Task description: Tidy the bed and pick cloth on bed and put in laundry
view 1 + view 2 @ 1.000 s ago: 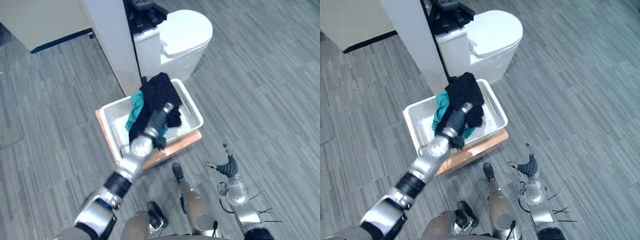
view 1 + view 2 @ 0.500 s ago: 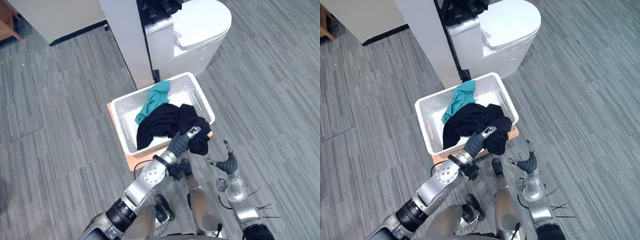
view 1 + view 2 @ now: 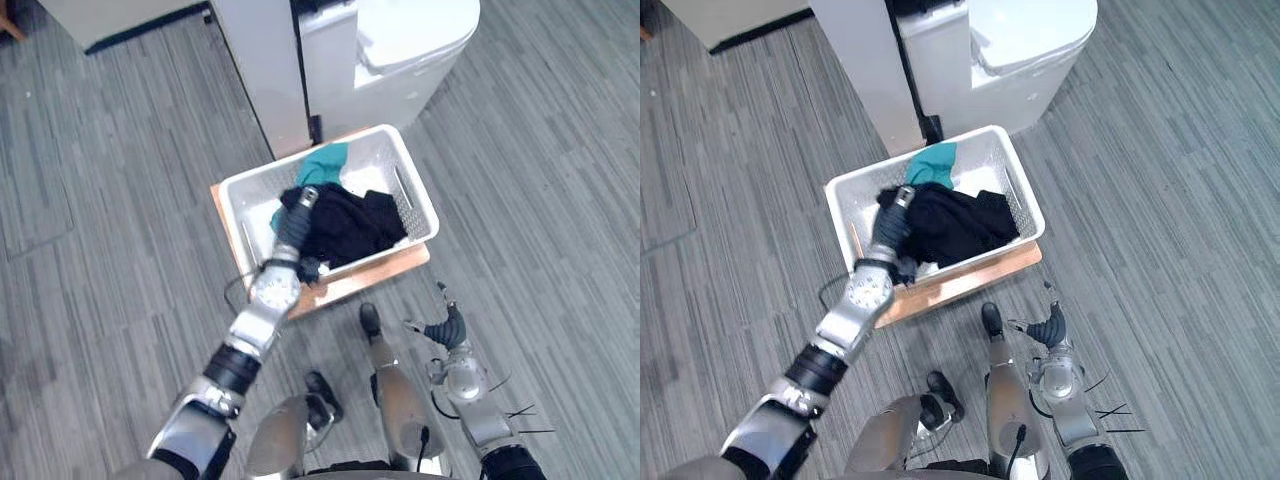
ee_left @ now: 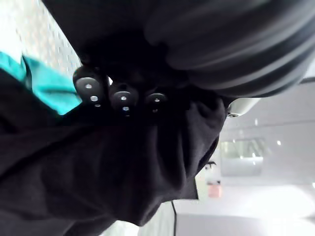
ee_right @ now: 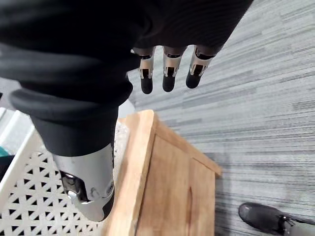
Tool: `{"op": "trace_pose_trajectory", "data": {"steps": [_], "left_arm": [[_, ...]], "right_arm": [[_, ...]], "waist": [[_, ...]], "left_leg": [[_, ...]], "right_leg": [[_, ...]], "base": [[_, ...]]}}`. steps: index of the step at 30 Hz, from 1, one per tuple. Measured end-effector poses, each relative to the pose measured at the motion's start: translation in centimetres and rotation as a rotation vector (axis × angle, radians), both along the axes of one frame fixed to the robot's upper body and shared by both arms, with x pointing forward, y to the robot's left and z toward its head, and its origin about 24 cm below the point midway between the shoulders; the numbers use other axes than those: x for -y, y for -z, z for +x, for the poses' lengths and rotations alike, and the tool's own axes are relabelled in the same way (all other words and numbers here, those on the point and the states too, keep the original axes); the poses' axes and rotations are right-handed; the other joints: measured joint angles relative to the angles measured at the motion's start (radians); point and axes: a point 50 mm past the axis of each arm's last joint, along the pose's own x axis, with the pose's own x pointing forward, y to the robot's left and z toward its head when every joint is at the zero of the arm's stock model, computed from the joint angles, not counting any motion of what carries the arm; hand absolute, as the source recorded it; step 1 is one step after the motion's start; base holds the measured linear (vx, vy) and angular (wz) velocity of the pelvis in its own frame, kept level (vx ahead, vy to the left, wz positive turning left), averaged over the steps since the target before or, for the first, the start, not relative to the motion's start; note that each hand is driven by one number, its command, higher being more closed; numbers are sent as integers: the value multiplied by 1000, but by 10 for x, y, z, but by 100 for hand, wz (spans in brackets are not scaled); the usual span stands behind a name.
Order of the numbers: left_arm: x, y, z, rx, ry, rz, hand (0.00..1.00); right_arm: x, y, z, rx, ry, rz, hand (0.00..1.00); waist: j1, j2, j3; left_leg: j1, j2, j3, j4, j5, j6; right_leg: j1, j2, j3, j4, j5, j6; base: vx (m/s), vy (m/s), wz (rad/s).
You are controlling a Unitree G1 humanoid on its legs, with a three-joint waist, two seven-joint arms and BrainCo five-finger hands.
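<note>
Fingers (image 4: pixel 121 96) of the left hand (image 3: pixel 292 228) are curled into the crumpled black cloth (image 3: pixel 350 225), their dark tips sunk in its folds, so from where I stand it looks gripped. That cloth already lies inside the white perforated plastic laundry basket (image 3: pixel 415 195). It spreads away from the fingers towards the basket's right end, its long axis along the basket's length, with a teal cloth (image 3: pixel 325 160) beside it at the far wall. The left hand is the one on it. The right hand (image 3: pixel 447 330) hangs well apart, low by the corner of the flat wooden stand (image 5: pixel 167 187) under the basket, fingers straight and holding nothing. I'd judge only letting go remains. I can read no label or writing.
</note>
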Motion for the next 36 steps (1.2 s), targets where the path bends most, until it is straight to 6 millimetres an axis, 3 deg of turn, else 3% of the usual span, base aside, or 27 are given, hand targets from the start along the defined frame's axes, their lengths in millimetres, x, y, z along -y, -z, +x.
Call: {"op": "trace_pose_trajectory", "data": {"steps": [4,8,15,19,22,23,28,32,36], "left_arm": [[-7,-1,11,-32,-40,88,0],[-11,12,12,-99,-20,156,0],[-15,34,1,-128,-8,157,0],[-11,29,-8,-66,27,114,0],[-8,24,-25,-6,84,43,0],[-6,28,-34,-6,117,13,0],[-1,57,-75,-90,216,-161,0],[-15,89,-103,-212,192,-304,0],[-35,133,-123,-434,90,-514,0]], "right_arm": [[-10,-5,8,20,-18,39,0],[-16,-11,16,40,-46,53,0],[-14,-7,17,17,-49,77,0],[-9,-3,12,7,-53,74,0],[-2,0,8,-6,-34,77,0],[2,3,5,-27,-24,85,0],[24,33,-18,-172,57,88,0],[46,59,-40,-310,161,122,0],[60,72,-52,-391,238,149,0]], "waist": [[-1,-11,7],[1,-12,9],[4,-10,14],[25,-10,14],[32,-4,-8],[47,2,-39],[68,36,-161],[83,64,-253],[108,67,-283]], "left_leg": [[-13,7,-2,6,0,0],[-16,6,-1,4,0,0],[28,4,12,-13,0,0],[71,4,12,-29,1,-2],[98,4,-6,-49,9,-10],[107,2,-6,-67,16,-13],[208,-6,-38,-179,62,-32],[276,-8,-83,-236,82,-37],[304,-15,-113,-266,99,-46]], "right_leg": [[-9,4,-4,0,3,-3],[-14,5,-3,0,3,-3],[16,8,10,0,3,-3],[63,9,9,0,-7,-8],[91,9,-10,0,-16,-13],[92,10,-11,0,-18,-12],[161,17,-39,-1,-34,-7],[227,14,-95,-1,-69,-8],[258,3,-135,-6,-90,-4]], "base": [[37,-24,2],[34,-9,-1],[22,-10,-4],[-3,-9,4],[34,-29,19],[88,-32,4],[105,-15,24],[57,-10,35],[-8,-25,29]]}}
